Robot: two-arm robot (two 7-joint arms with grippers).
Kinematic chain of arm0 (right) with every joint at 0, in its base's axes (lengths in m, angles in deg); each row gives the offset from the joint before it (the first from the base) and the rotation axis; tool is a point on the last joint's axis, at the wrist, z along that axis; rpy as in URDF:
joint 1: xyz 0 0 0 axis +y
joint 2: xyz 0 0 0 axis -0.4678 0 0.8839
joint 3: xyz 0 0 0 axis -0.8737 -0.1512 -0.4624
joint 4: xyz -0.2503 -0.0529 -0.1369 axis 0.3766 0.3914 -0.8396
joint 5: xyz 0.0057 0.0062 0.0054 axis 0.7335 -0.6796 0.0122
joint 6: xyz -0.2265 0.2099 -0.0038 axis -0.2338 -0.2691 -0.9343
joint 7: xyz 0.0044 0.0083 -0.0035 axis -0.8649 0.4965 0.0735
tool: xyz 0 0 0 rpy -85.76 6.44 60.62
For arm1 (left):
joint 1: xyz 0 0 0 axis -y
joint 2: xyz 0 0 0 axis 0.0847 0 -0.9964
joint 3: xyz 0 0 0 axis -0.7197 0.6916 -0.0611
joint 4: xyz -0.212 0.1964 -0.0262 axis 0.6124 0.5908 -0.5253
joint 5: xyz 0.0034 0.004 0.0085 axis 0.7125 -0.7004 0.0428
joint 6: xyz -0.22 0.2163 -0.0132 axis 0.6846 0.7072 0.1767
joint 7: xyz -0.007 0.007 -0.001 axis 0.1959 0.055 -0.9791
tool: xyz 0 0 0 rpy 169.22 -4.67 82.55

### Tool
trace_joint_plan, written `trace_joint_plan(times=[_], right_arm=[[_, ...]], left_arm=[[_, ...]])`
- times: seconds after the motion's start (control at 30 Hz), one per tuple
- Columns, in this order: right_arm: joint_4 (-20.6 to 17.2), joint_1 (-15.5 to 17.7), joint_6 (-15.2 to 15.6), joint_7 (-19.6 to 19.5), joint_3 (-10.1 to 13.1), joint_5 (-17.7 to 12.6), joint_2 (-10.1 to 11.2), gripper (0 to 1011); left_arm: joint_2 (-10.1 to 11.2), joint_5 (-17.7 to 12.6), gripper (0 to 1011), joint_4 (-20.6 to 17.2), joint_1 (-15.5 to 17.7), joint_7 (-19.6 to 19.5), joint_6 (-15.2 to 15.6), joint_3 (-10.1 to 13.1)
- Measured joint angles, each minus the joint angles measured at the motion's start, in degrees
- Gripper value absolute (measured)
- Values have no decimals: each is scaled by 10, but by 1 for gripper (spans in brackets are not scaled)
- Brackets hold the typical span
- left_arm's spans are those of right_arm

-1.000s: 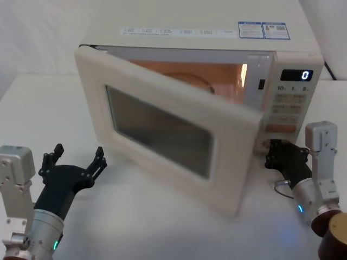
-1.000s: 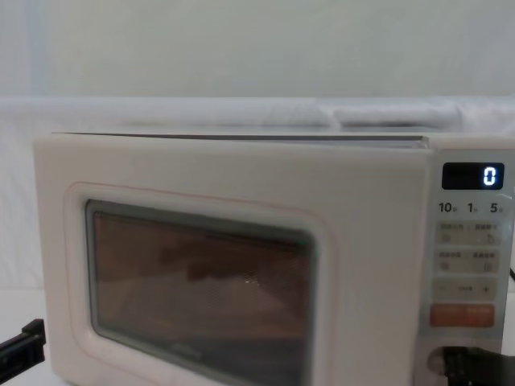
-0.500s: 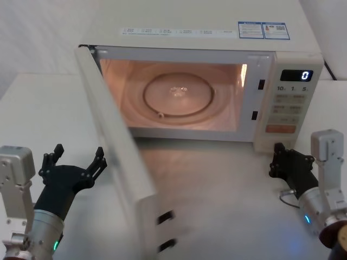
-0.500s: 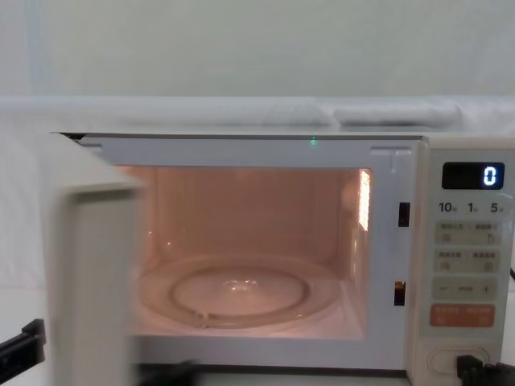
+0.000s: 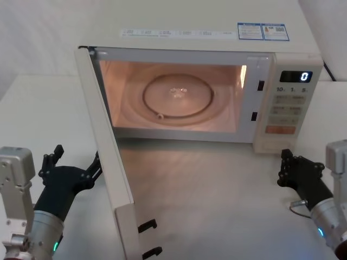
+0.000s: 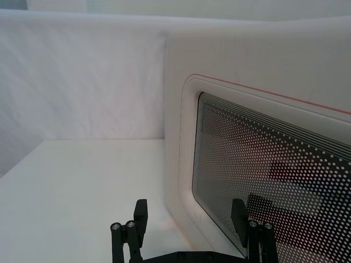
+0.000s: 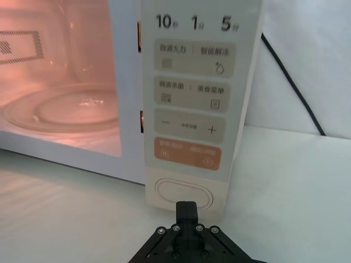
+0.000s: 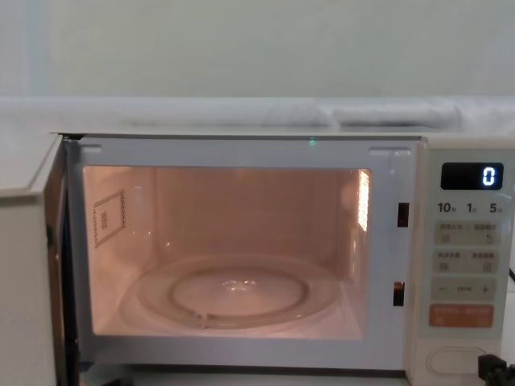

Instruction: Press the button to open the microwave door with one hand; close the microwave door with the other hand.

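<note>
The microwave door [image 5: 105, 157] stands wide open, swung out toward me on its left hinge, and its dotted window [image 6: 263, 164] shows in the left wrist view. The lit cavity holds a glass turntable [image 5: 178, 98]. My left gripper [image 5: 74, 161] is open just left of the door's outer face, with one finger [image 6: 238, 215] close to the window's edge. The wide cream button [image 7: 184, 193] sits at the bottom of the control panel [image 5: 290, 103], below the orange key. My right gripper [image 7: 186, 209] is shut and empty, a short way in front of the button [image 8: 455, 360].
The microwave [image 5: 206, 24] stands at the back of a white table [image 5: 217, 195]. A black cable [image 7: 293, 82] runs down behind its right side. The display [image 8: 471, 175] reads 0. Two latch hooks [image 5: 149, 238] stick out of the door's free end near me.
The door has swung from half open to fully open, toward my left gripper. My right gripper has drawn back from the button. The left arm has stayed put.
</note>
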Motion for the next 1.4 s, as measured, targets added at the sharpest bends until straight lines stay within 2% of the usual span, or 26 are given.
trace_joint_plan(times=[0.27,0.37,0.6,0.83,0.93,1.0,1.03,1.13,1.23,1.27,1.4], right_arm=[[-27,19,-11,17,9,-25,15,0],[-33,22,-12,19,9,-26,21,12],[-47,31,-22,26,11,-36,31,189],[-57,36,-23,28,10,-38,39,442],[-57,37,-23,28,10,-38,40,502],[-61,42,-23,28,8,-38,44,599],[-62,43,-23,29,7,-39,45,599],[-65,48,-23,35,4,-40,50,726],[-66,51,-23,41,2,-42,55,781],[-67,52,-23,42,1,-42,56,839],[-67,52,-22,42,2,-42,56,938]], left_arm=[[0,0,1001,0,0,0,0,0],[0,0,1001,0,0,0,0,0],[0,0,1001,0,0,0,0,0],[0,0,1001,0,0,0,0,0],[0,0,1001,0,0,0,0,0],[0,0,1001,0,0,0,0,0],[0,0,1001,0,0,0,0,0],[0,0,1001,0,0,0,0,0],[0,0,1001,0,0,0,0,0],[0,0,1001,0,0,0,0,0],[0,0,1001,0,0,0,0,0]])
